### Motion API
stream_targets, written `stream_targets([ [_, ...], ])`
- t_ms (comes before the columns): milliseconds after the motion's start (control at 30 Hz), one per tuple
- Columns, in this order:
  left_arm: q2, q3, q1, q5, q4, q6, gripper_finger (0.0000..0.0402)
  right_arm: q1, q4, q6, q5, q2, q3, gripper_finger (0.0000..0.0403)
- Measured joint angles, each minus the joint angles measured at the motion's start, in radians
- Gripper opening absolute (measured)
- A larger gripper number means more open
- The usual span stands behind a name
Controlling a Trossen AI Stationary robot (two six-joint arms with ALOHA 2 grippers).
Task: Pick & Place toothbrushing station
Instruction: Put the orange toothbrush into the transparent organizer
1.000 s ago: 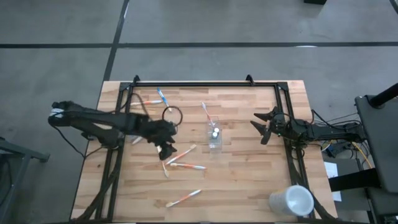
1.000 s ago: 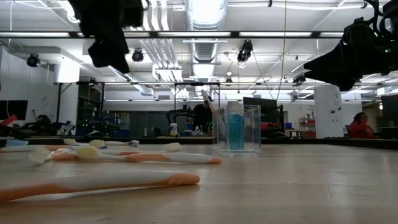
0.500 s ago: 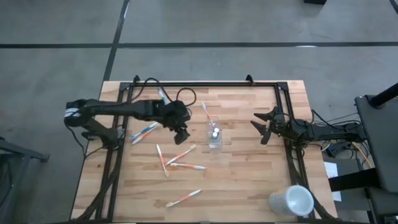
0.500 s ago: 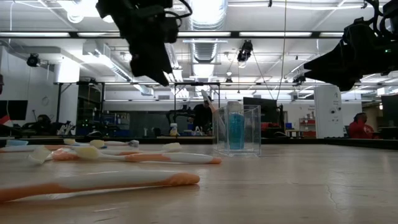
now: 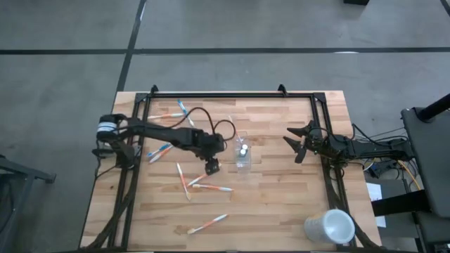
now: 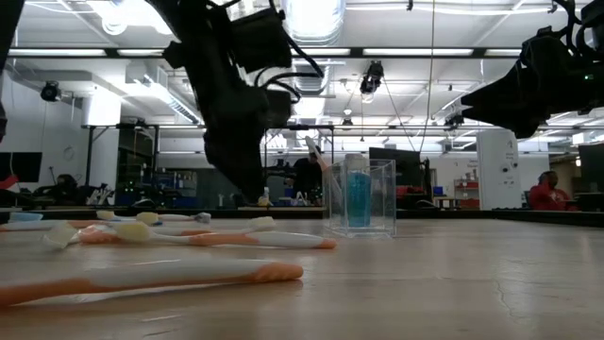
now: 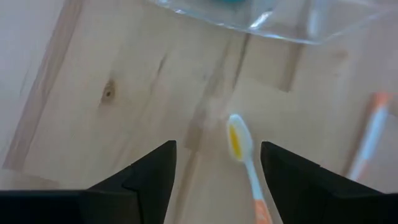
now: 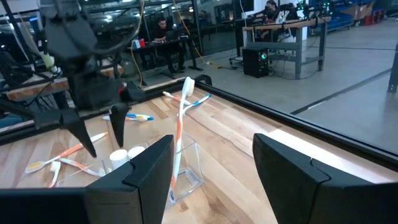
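Toothbrushes lie scattered over the wooden tabletop (image 5: 281, 204). The left gripper (image 5: 211, 166) hangs low with its jaws spread and empty, directly above the head of an orange-and-white toothbrush (image 7: 244, 155). Just beyond those jaws stands the clear plastic cup (image 5: 242, 156), holding a blue tube (image 6: 358, 200) and one upright toothbrush (image 8: 181, 127). More brushes rest behind and beside the left jaws, a blue-handled pair (image 5: 160, 150) among them. The right gripper (image 5: 294, 143) waits well apart on the cup's far side, jaws spread, holding nothing. A large white cup (image 5: 329, 228) lies near the tabletop's corner, clear of both.
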Motion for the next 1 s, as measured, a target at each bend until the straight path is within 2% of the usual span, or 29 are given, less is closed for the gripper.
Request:
stream_targets([
  [267,0.029,-0.018,-0.067,-0.136,0.114,-0.009,0.0239,0.0,0.0,0.0,0.0,0.0,0.0,0.0215],
  [1000,0.046,-0.161,-0.076,-0.13,0.285,-0.078,0.0238,0.0,0.0,0.0,0.0,0.0,0.0,0.0215],
])
